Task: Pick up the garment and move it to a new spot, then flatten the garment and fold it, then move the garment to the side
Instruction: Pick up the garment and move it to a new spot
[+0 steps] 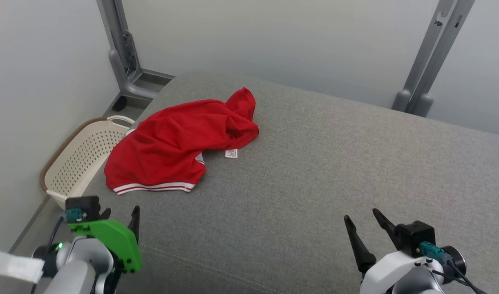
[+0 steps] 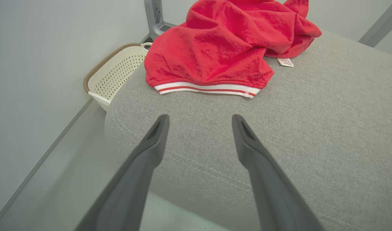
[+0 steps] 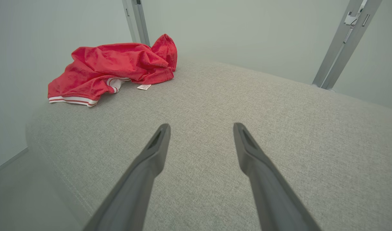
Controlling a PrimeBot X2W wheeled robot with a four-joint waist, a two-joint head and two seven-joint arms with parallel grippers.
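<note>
While garment (image 1: 180,143) lies apart, left claw (image 2: 199,117) spread, empty, right claw (image 3: 201,125) likewise

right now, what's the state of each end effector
left end effector: open, holding nothing
right end effector: open, holding nothing

Red garment (image 1: 173,143) lies crumpled near the grey cushion's (image 1: 314,183) left edge

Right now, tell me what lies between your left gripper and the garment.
Just bare grey cushion between the left gripper and the garment, seen in the left wrist view.
</note>
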